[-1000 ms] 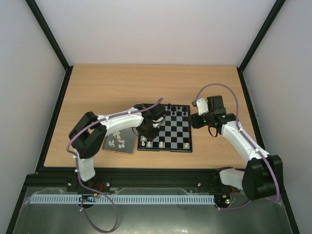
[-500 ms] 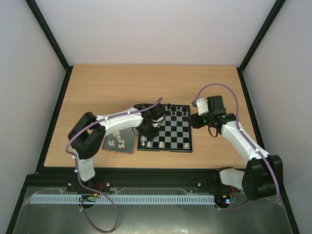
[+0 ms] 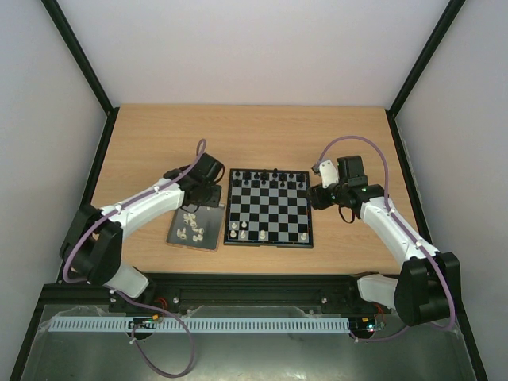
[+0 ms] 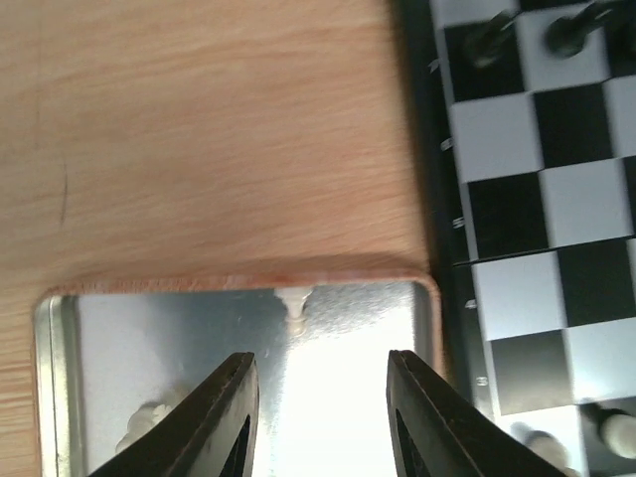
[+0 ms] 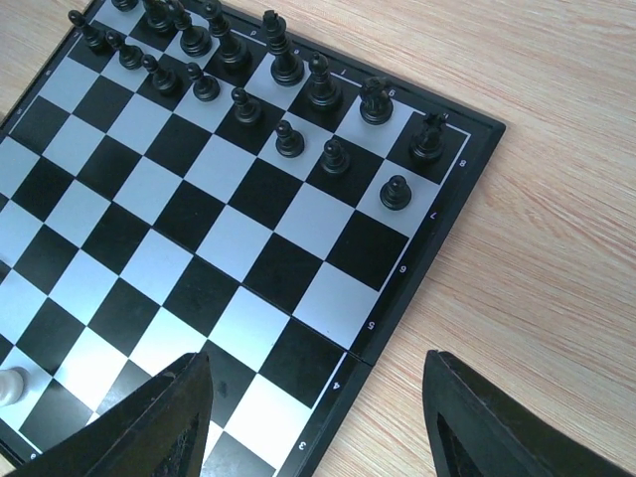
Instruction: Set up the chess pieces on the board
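Note:
The board (image 3: 274,210) lies mid-table with black pieces along its far rows and a few white chess pieces (image 3: 244,227) near its front left corner. Several more white pieces (image 3: 190,225) lie in the dark tray (image 3: 213,221) to its left. My left gripper (image 3: 205,189) hovers open over the tray's far end. In the left wrist view the left gripper (image 4: 323,417) has nothing between its fingers, and one white piece (image 4: 294,308) lies by the tray (image 4: 119,338) rim ahead. My right gripper (image 3: 317,194) stands open and empty over the board's right edge (image 5: 437,268).
Black pieces (image 5: 288,139) fill the board's two far rows in the right wrist view. One white piece (image 5: 10,386) shows at that view's left edge. Bare wooden table (image 3: 159,151) surrounds the board and the tray.
My left arm has swung left from the board's front left corner to the tray's far end, and its jaws have opened. A white piece stands where it was. The right arm is unmoved.

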`<action>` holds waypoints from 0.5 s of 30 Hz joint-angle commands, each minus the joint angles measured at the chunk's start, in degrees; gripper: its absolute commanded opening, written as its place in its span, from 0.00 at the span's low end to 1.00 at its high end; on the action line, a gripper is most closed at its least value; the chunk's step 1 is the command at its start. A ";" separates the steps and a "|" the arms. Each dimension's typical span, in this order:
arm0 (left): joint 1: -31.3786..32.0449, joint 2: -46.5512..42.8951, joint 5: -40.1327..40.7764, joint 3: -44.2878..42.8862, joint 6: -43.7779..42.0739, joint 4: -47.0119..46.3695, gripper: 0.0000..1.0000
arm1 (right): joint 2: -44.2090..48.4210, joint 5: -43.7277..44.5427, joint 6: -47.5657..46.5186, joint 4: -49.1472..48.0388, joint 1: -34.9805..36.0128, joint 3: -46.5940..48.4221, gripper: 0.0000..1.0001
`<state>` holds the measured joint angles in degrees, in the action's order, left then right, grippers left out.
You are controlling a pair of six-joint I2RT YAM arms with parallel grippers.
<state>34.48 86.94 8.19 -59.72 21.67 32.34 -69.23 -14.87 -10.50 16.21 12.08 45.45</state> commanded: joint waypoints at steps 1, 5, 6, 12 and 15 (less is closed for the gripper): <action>-1.36 0.36 -0.06 4.23 4.15 -4.51 0.36 | -0.53 -1.41 -0.66 0.89 0.03 -0.45 0.60; -1.52 3.53 -0.34 4.21 5.62 -4.01 0.36 | -0.88 -2.06 -0.75 1.17 -0.01 -0.37 0.60; -1.56 4.25 -0.06 4.17 5.64 -3.91 0.36 | -0.97 -2.15 -0.75 1.19 0.00 -0.30 0.60; -2.07 7.81 0.70 3.85 4.55 -4.38 0.30 | -1.11 -2.13 -0.84 1.30 0.05 -0.28 0.60; -2.94 9.18 1.36 3.75 4.86 -4.09 0.25 | -1.00 -2.12 -0.92 1.36 -0.02 -0.32 0.60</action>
<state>32.75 94.43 8.05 -55.66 26.13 28.40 -70.00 -16.10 -10.70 16.23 12.08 45.45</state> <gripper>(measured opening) 0.272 0.597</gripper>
